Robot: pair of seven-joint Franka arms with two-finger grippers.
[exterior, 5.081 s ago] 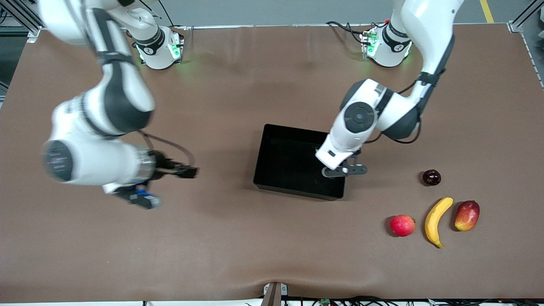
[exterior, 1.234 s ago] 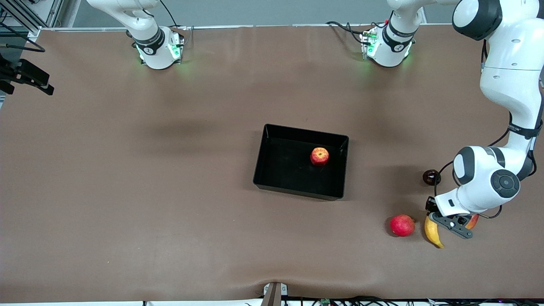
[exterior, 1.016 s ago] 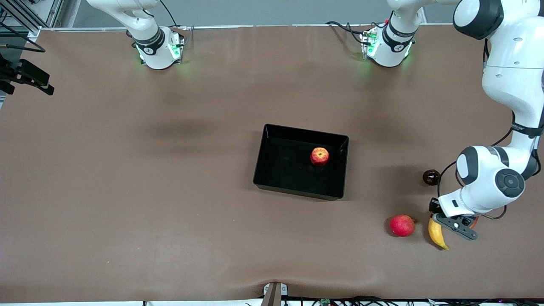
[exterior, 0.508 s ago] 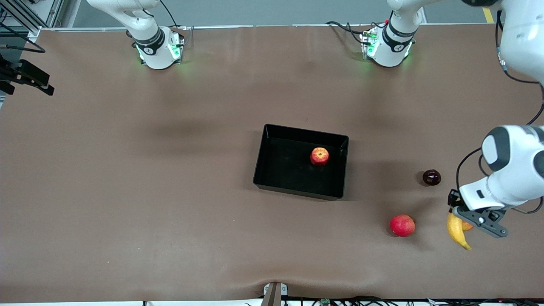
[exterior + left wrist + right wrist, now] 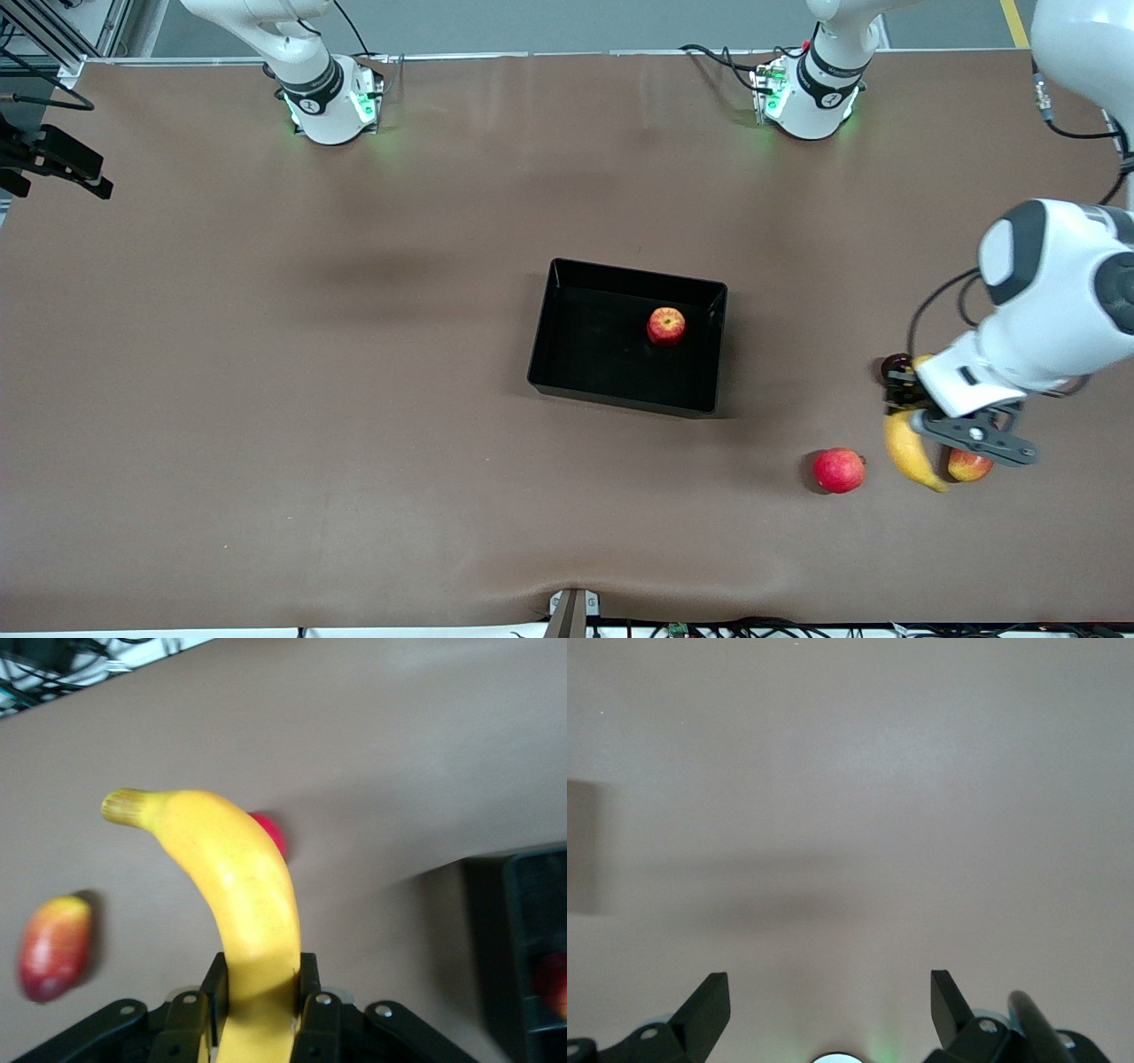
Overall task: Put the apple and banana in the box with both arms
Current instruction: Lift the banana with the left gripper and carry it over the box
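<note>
Brown table (image 5: 266,399), left claw (image 5: 257,1014) gripping banana (image 5: 235,904)

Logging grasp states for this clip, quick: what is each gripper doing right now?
Left gripper: shut on the banana, held above the table by the mango.
Right gripper: open, holding nothing, waiting.

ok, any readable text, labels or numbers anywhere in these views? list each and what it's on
None readable.
Small dark marks on the collars of the right arm's base and the left arm's base: too small to read.
Nothing printed on the box, banana or apple.
</note>
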